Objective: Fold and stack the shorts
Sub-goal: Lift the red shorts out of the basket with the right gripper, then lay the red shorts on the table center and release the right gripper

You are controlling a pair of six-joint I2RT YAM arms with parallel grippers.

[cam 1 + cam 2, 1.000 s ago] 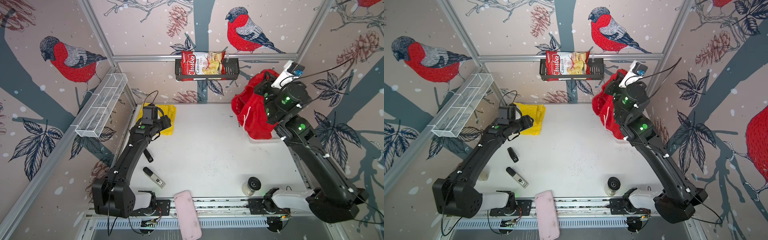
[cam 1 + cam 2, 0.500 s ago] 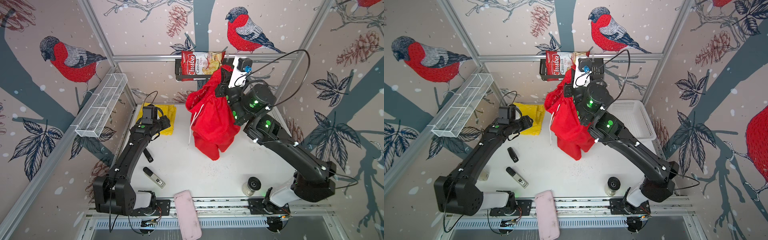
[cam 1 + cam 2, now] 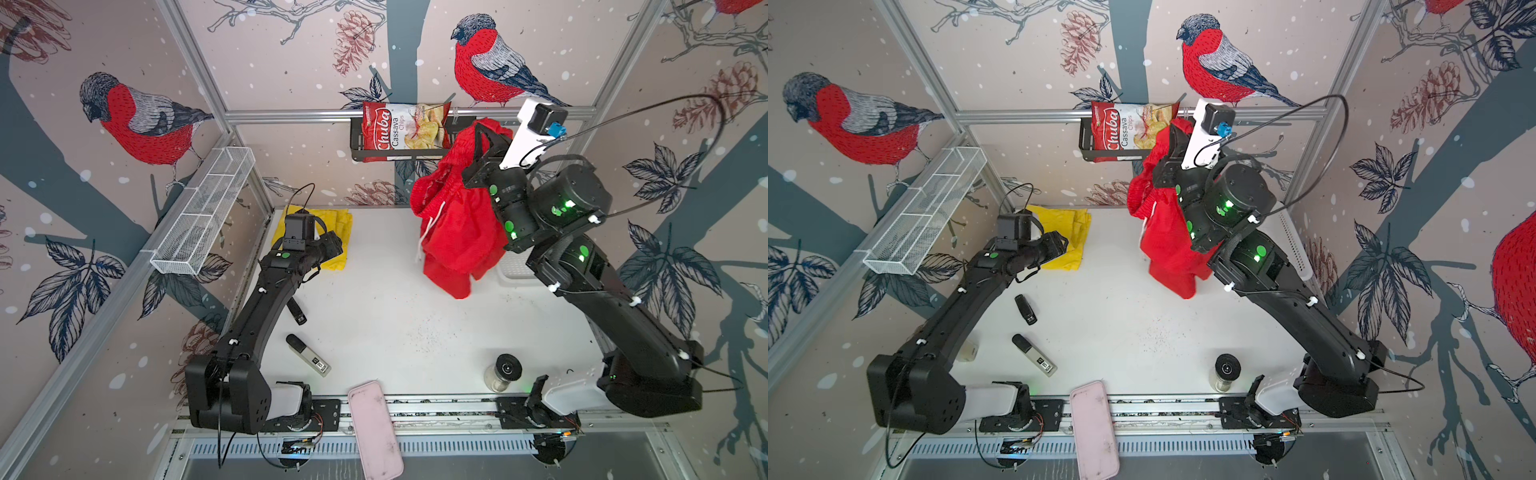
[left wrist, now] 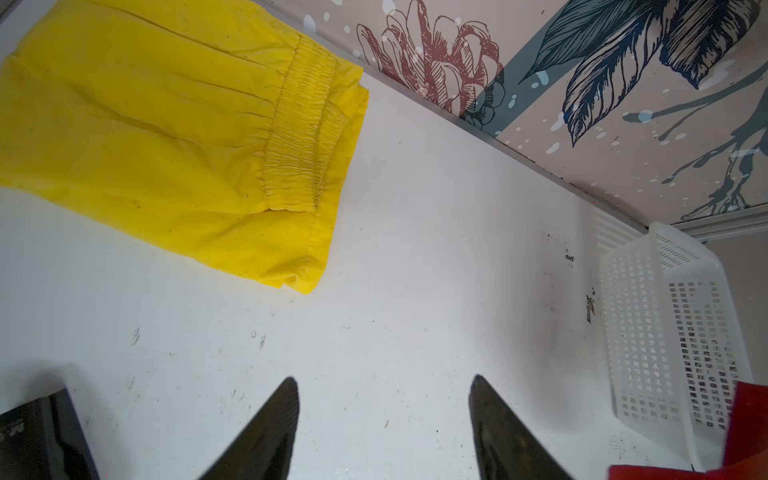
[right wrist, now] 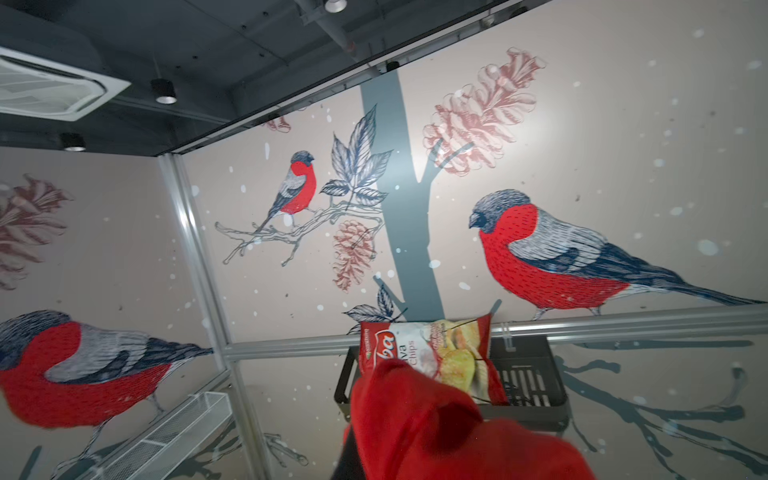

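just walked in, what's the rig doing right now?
The right gripper is shut on the red shorts and holds them up, bunched and hanging, above the table. The yellow shorts lie flat, apparently folded, in the far left corner. The left gripper hovers beside them, open and empty.

Yellow shorts: thin matt cloth. Red shorts: smooth cloth. Table: white, matt, scuffed. Basket: perforated plastic.
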